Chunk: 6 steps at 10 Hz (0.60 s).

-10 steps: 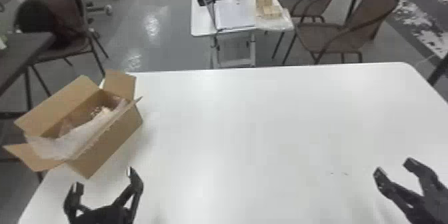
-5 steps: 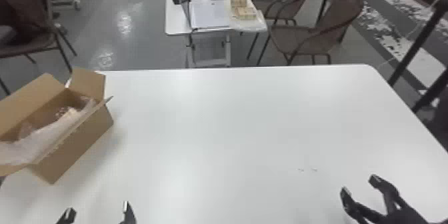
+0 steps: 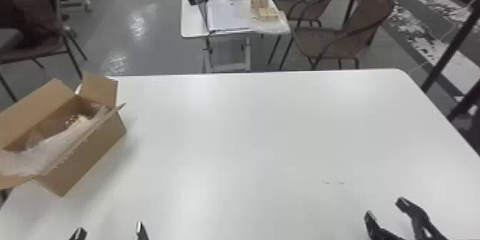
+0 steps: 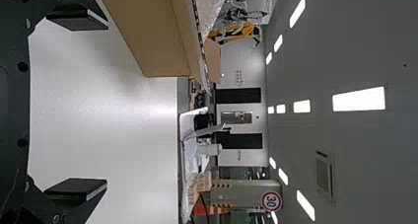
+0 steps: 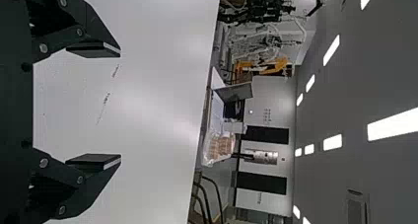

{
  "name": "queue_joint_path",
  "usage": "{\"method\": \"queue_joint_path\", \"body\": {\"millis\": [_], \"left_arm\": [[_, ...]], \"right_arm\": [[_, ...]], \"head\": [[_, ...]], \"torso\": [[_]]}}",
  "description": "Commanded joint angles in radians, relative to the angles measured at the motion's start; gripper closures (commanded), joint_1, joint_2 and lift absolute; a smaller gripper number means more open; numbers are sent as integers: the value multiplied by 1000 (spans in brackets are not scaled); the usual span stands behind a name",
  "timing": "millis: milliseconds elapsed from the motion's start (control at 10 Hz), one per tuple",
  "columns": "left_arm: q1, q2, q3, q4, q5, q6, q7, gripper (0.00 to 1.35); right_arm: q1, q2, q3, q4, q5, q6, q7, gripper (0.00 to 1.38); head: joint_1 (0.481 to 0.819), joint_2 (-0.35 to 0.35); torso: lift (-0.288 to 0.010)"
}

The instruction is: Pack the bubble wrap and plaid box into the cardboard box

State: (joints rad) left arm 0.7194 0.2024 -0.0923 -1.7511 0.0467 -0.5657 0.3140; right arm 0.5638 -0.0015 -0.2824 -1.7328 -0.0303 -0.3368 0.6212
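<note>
In the head view my left gripper (image 3: 111, 231) is at the bottom edge, left of the middle, and my right gripper (image 3: 385, 208) is near the bottom right corner. The cardboard box (image 3: 87, 157) stands with its flaps up at the table's left side, farther off than my left gripper. Bubble wrap (image 3: 53, 146) lies inside it and over its near-left edge. The plaid box cannot be made out. In the left wrist view the left gripper (image 4: 76, 105) stands open beside the cardboard box (image 4: 148, 31). The right gripper (image 5: 93, 105) is open over bare table in the right wrist view.
The white table (image 3: 250, 132) carries small dark marks (image 3: 334, 183) near my right gripper. Beyond it stand a second table (image 3: 194, 25) with wooden blocks (image 3: 268, 13), a brown chair (image 3: 343, 39) and another chair (image 3: 32, 25) at the left.
The head view has swung to the right, so the table and cardboard box appear farther left. Both grippers show lower in it. The box and wrap look unchanged.
</note>
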Motion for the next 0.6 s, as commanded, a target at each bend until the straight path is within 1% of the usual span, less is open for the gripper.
{"method": "queue_joint_path", "body": {"millis": [0, 500], "left_arm": [[2, -1, 0, -1, 1, 0, -1, 168], [0, -1, -3, 1, 5, 6, -6, 168]], "right_arm": [[2, 2, 5, 3, -2, -8, 0, 498], [-5, 2, 6, 15, -19, -8, 0, 498]], "head": [[695, 25], [695, 26]], "torso": [[-120], [-120]]}}
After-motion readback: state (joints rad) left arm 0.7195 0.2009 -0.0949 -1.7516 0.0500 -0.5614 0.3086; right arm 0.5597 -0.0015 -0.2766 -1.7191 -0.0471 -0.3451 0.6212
